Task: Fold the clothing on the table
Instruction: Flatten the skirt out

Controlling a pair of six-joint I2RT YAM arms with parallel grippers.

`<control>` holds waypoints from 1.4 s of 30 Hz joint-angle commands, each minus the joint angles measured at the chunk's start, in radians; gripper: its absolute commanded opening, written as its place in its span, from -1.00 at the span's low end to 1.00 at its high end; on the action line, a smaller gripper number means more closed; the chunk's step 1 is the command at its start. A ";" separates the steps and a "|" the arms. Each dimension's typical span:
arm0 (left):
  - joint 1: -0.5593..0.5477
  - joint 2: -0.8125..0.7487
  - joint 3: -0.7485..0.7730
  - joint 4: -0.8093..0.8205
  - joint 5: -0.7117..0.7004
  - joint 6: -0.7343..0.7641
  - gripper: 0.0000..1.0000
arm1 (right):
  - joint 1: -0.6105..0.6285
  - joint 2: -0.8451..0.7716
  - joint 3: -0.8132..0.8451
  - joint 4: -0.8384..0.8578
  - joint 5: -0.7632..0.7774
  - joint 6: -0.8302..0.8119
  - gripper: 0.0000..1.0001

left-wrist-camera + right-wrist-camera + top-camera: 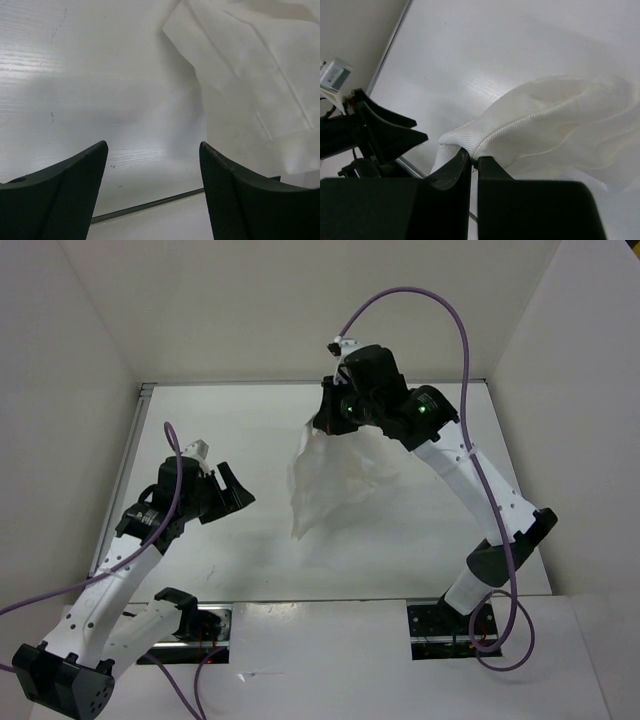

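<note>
The right gripper [472, 159] is pinching a ribbed edge of the clothing [555, 120]; its jaws are closing tightly on the fabric. From this pinch the white cloth is spreading away ahead of the jaws and to their right, with a soft rolled fold just above them. In the top view it is hanging below the gripper towards the table [420, 540] (whether the lowest corner is touching, I cannot tell). Beyond the cloth, bare table is running up to a thin grey edge at the wall.

The left gripper [152, 150] is hovering with its jaws wide apart and nothing between them. Ahead of these jaws and to their right, a straight creased border of the clothing is hanging, apart from both fingers. Ahead and to the left, bare table is stretching out. Just beneath the fingertips a grey edge line is crossing.
</note>
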 commanded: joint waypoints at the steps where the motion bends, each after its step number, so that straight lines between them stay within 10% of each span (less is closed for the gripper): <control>1: 0.007 -0.010 -0.007 0.030 0.025 -0.023 0.62 | -0.053 -0.082 -0.078 0.177 -0.115 -0.012 -1.00; 6: 0.007 -0.001 -0.007 0.030 0.037 -0.023 0.62 | -0.091 -0.168 -0.167 0.210 0.370 0.145 -1.00; 12: 0.007 -0.001 -0.007 0.021 0.047 -0.014 0.62 | -0.123 -0.187 -0.262 0.262 -0.064 0.041 -1.00; 26: 0.007 -0.001 -0.007 0.021 0.047 0.020 0.62 | 0.050 -0.565 -0.374 0.294 0.003 0.054 -1.00; 42: 0.016 0.019 0.004 0.021 -0.001 0.011 0.64 | -0.077 0.359 0.146 0.293 -0.054 0.001 -0.98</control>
